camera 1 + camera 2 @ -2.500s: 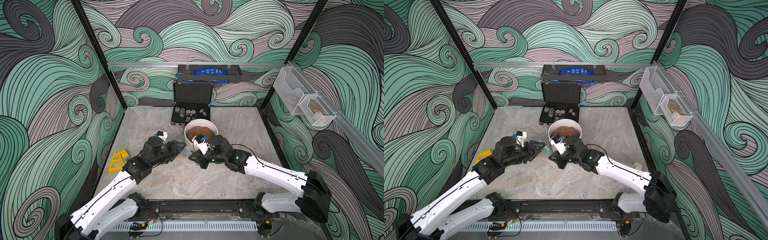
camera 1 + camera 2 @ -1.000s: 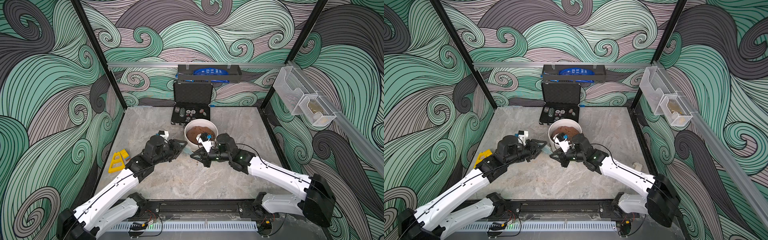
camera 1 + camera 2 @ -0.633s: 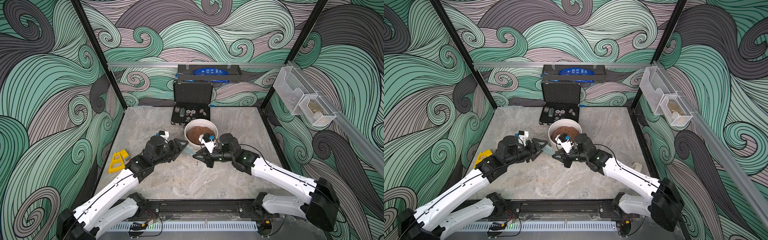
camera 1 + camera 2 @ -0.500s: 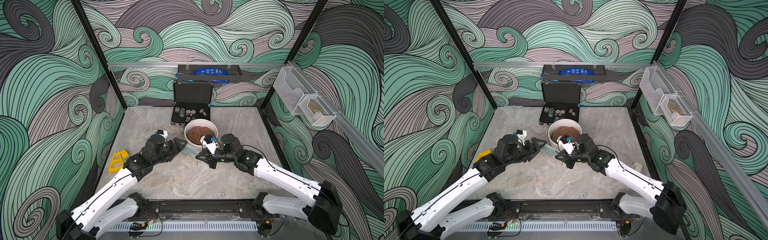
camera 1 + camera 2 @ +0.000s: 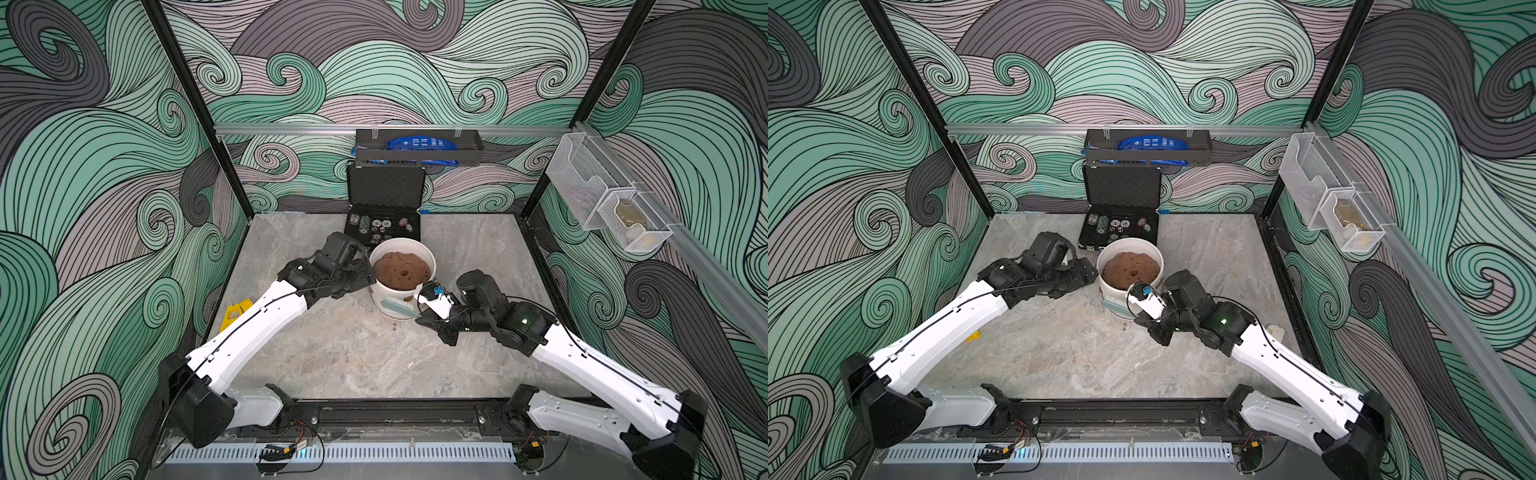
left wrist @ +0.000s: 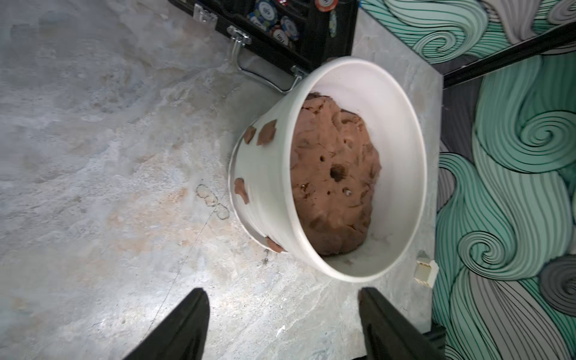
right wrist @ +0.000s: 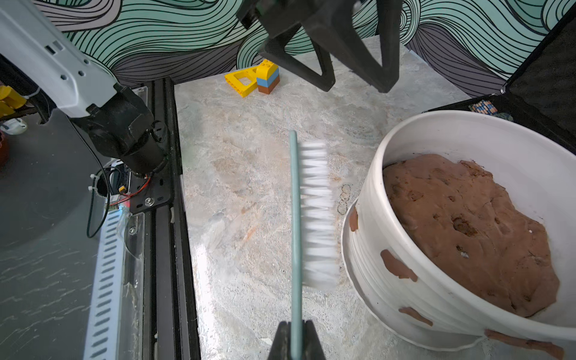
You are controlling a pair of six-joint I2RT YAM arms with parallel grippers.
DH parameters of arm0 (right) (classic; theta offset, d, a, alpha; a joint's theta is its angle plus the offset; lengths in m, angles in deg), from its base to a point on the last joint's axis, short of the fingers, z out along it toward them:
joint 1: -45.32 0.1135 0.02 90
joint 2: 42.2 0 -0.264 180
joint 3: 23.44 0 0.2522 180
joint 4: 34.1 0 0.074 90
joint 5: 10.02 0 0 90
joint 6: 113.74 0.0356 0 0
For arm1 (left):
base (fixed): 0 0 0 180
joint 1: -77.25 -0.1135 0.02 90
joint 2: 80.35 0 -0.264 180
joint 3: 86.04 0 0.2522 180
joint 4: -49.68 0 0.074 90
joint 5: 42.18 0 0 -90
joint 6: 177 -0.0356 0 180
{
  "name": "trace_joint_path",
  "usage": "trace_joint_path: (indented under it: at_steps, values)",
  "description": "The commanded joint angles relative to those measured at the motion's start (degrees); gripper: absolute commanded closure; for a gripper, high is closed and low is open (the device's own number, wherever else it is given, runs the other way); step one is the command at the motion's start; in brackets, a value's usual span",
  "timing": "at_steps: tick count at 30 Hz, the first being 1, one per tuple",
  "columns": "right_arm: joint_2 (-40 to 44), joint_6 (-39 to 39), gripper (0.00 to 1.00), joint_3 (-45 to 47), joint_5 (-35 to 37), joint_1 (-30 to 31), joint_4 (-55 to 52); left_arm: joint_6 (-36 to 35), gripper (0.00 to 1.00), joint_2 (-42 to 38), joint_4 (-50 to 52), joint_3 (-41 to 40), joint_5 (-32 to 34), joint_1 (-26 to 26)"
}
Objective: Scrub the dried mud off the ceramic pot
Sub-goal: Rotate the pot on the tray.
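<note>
The ceramic pot (image 5: pixel 428 255) (image 5: pixel 1156 253) is white and ribbed and stands mid-table with a brown soil mound inside. Dried mud (image 6: pixel 266 132) (image 7: pixel 397 265) sticks to its outer wall in several reddish-brown patches. My right gripper (image 7: pixel 296 327) (image 5: pixel 420 316) is shut on the thin teal back of a brush (image 7: pixel 314 212) (image 5: pixel 397 307). The brush's white bristles face the pot's near wall, close beside it. My left gripper (image 6: pixel 280 291) (image 7: pixel 355 84) is open and empty, just left of the pot.
An open black case (image 5: pixel 382 226) of poker chips stands right behind the pot. Yellow toy blocks (image 5: pixel 237 311) (image 7: pixel 255 79) lie at the table's left edge. A small white scrap (image 6: pixel 425 272) lies to the right. A black rail (image 5: pixel 395 415) runs along the front edge.
My left gripper has opened and moved up to the pot's left side. My right gripper has carried the brush rightward to the pot's near wall.
</note>
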Motion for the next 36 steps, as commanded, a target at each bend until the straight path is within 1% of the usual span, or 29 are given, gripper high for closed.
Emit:
trace_joint_path:
  at_steps: [1, 6, 9, 13, 16, 22, 30, 36]
  values:
    - [-0.1, -2.4, 1.00, -0.8, 0.5, 0.1, -2.6, -3.5, 0.26, 4.4, 7.2, 6.7, 4.7, -0.2]
    - [-1.3, -3.0, 1.00, 0.0, 1.0, 1.0, -1.9, -3.6, 0.31, 12.6, 9.4, 12.7, 3.8, -0.1]
    - [-2.0, -2.5, 1.00, 0.8, 2.2, 1.4, -0.5, -3.3, 0.36, 15.4, 9.1, 14.1, 4.1, -0.1]
    - [-2.9, -1.6, 1.00, 1.4, 3.9, 1.6, 1.5, -2.8, 0.39, 18.9, 9.1, 16.0, 3.6, 0.0]
    - [-3.8, -1.6, 1.00, 1.8, 6.2, 1.8, 1.8, -2.6, 0.44, 21.1, 9.2, 17.1, 3.7, 0.0]
    - [-4.6, -1.6, 1.00, 1.7, 8.2, 1.7, 1.3, -2.1, 0.54, 24.0, 10.3, 18.7, 3.6, 0.0]
    - [-4.6, -1.7, 1.00, 2.3, 9.4, 1.7, 2.1, 0.5, 0.57, 23.6, 11.4, 18.0, 3.1, 1.8]
    - [-4.8, -2.8, 1.00, 2.7, 9.5, 1.7, 2.2, 2.4, 0.65, 24.3, 10.8, 17.9, 2.2, 3.2]
